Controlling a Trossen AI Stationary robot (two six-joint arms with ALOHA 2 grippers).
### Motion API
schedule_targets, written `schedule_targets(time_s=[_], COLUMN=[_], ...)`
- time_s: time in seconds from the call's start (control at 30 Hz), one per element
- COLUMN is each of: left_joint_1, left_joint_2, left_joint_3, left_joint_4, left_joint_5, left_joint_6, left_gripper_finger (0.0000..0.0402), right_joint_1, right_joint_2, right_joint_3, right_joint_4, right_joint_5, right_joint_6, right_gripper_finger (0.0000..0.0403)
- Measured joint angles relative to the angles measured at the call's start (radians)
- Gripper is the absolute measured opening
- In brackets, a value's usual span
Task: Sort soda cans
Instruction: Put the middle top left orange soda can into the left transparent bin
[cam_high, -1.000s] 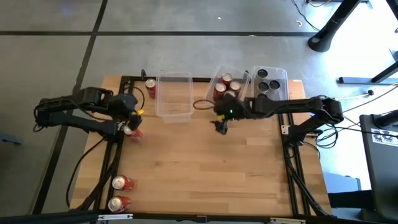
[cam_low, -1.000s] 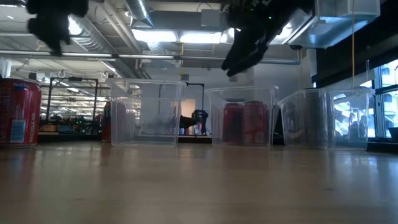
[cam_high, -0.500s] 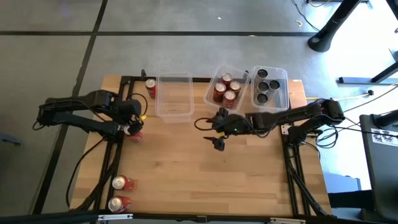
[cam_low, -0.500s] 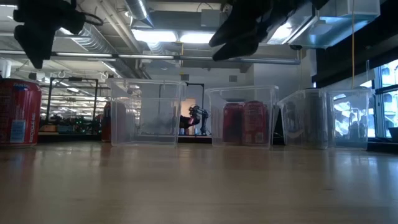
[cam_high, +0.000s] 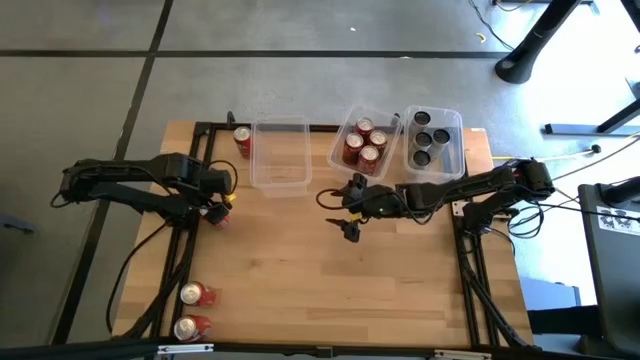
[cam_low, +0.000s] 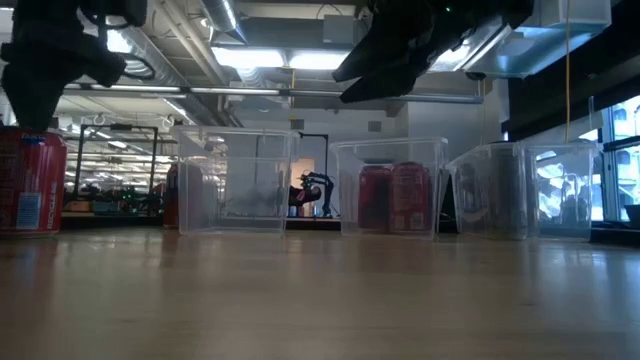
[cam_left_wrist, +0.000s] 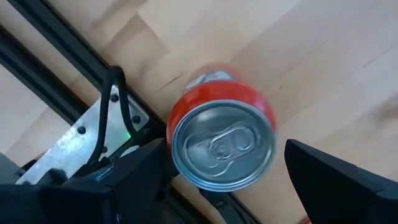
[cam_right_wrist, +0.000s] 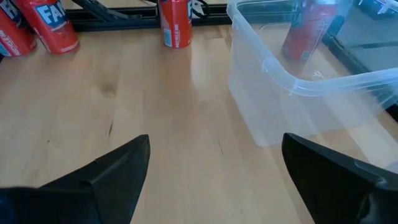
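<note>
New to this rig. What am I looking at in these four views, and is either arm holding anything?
Two dark robot arms work at a wooden table. The high view looks straight down; the low view sits at table height; each wrist view looks past that arm's own fingers.

Three clear bins line the far edge: an empty bin, a bin with red cans, and a bin with black cans. Loose red cans stand at the near left corner and by the empty bin.

The left gripper hangs open straight above an upright red can, not gripping it. The right gripper hovers open over mid-table, holding nothing.
</note>
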Motion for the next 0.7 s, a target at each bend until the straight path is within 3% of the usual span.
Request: schedule_targets(time_s=[0.7], left_joint_1=[0.000], left_joint_2=[0.069], left_joint_3=[-0.026], left_joint_4=[0.065], left_joint_5=[0.029], left_joint_6=[0.054], left_gripper_finger=[0.0290], right_joint_1=[0.000], right_joint_2=[0.037], right_joint_3=[0.000], right_joint_4=[0.068], right_joint_5=[0.001], right_joint_6=[-0.002], right_gripper_finger=[0.0360])
